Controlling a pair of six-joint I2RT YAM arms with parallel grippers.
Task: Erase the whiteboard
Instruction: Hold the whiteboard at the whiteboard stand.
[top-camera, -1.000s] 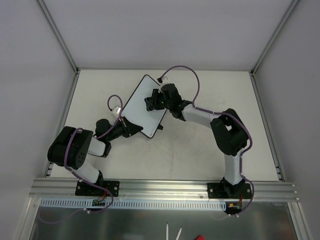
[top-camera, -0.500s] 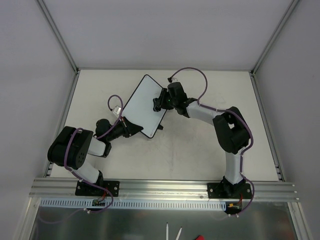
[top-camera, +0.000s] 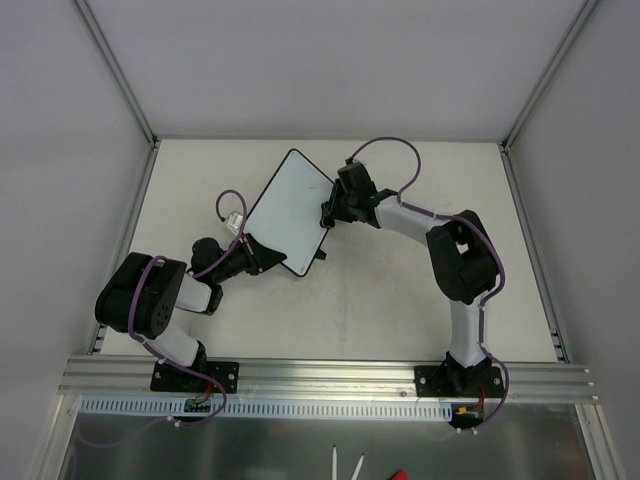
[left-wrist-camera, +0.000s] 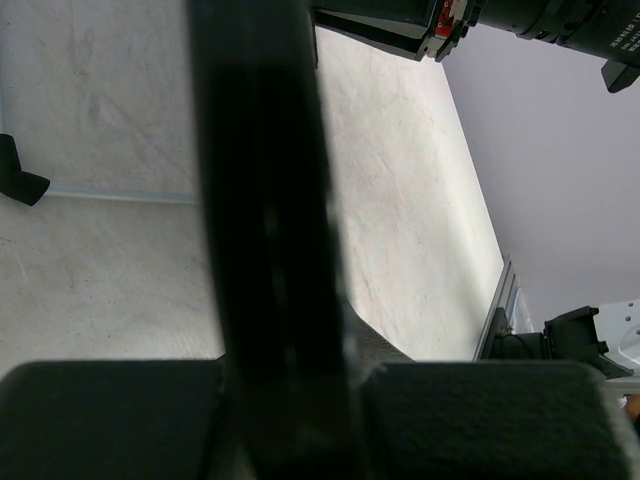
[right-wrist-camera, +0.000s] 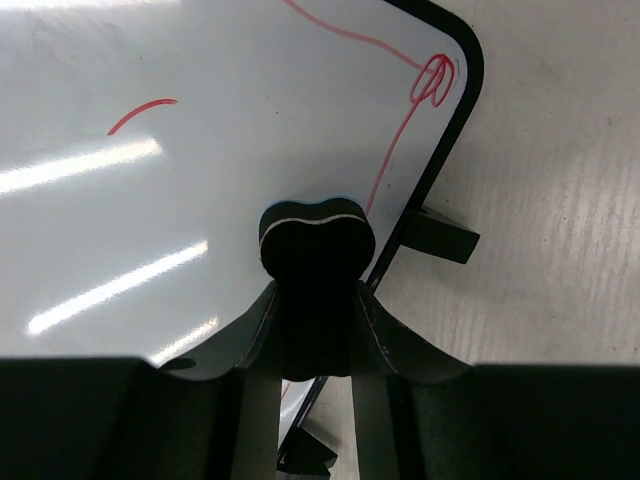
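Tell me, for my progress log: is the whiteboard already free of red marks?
No, red lines run across the whiteboard toward its rounded corner.

White whiteboard (right-wrist-camera: 200, 80) with black rim (right-wrist-camera: 474, 72), red scribbles (right-wrist-camera: 436, 78); black eraser (right-wrist-camera: 315, 240).

Stock count: one whiteboard (top-camera: 288, 212), with two black feet (right-wrist-camera: 440, 235) and two red strokes (right-wrist-camera: 140, 112); one black eraser (right-wrist-camera: 316, 240); two arms, left arm (top-camera: 150, 300) and right arm (top-camera: 460, 265); two pincers, left pincer (top-camera: 262, 258) and right pincer (top-camera: 328, 212); one surface (top-camera: 400, 300).
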